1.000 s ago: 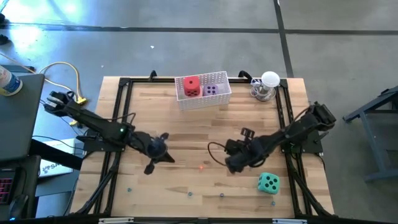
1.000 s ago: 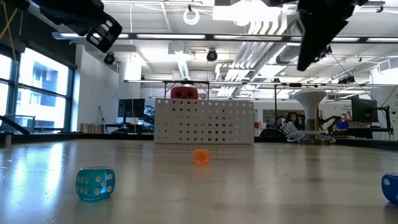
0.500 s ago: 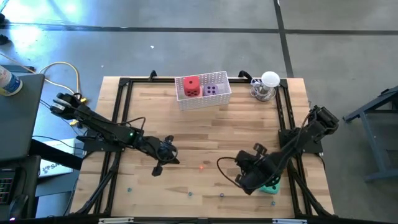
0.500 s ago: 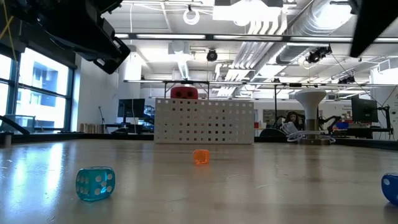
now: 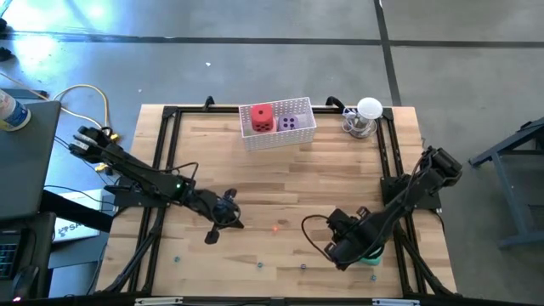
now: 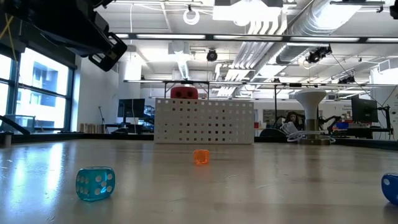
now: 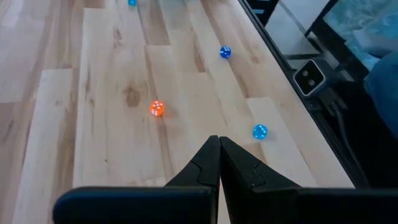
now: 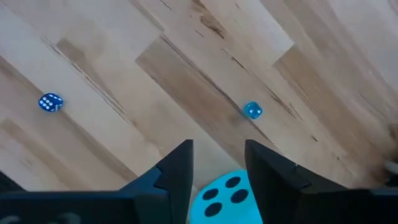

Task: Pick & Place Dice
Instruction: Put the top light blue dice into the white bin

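A teal-green die [image 5: 372,254] with dark pips rests on the table near the front right corner. My right gripper [image 5: 360,248] hangs right above it, pointing down and open. In the right wrist view the die [image 8: 225,196] shows beneath the gap between the two fingers [image 8: 176,169], which stand clear of it. A red die [image 5: 262,117] and a purple die [image 5: 290,121] sit in the white perforated basket [image 5: 279,138] at the far edge. My left gripper [image 7: 217,140] hovers shut over the table's left middle [image 5: 235,223], holding nothing.
A tiny orange die [image 5: 275,228] lies at mid-table. Small blue dice [image 7: 260,131] [image 7: 225,52] [image 8: 50,102] [image 8: 252,111] lie scattered toward the near edge. A white and metal stand [image 5: 365,117] is at the far right corner. A black frame [image 5: 161,170] rims the table.
My right gripper has swung from mid-table toward the near right corner, rolling its wrist, and now covers the teal-green die, which has not moved. My left gripper has edged down and a little toward the table's middle.
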`<state>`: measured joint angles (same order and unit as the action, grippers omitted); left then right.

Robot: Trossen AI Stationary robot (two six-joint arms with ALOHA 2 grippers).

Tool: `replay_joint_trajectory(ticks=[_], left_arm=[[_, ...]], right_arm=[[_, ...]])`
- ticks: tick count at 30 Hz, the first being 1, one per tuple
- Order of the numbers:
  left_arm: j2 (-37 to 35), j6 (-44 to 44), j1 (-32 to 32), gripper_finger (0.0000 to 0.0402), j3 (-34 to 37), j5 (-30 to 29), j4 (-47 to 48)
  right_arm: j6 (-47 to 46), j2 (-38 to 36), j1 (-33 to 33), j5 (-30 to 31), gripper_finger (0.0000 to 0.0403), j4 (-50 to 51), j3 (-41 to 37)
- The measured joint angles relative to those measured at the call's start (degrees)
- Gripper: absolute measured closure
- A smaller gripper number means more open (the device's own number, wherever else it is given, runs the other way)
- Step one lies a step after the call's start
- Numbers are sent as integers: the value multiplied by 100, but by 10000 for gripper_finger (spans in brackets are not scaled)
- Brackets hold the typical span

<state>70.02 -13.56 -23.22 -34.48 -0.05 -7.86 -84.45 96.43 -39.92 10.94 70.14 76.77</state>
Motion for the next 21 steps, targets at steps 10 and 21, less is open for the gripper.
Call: replay_joint_trajectory(ticks=[10,21], left_arm=[[0,0,-35,401,-2,0,8],[0,7,-33,401,-2,0,9]], right_arm=[[-115,248,287,-513,260,-439,-423],[343,250,483,-958,265,-1142,-1591]])
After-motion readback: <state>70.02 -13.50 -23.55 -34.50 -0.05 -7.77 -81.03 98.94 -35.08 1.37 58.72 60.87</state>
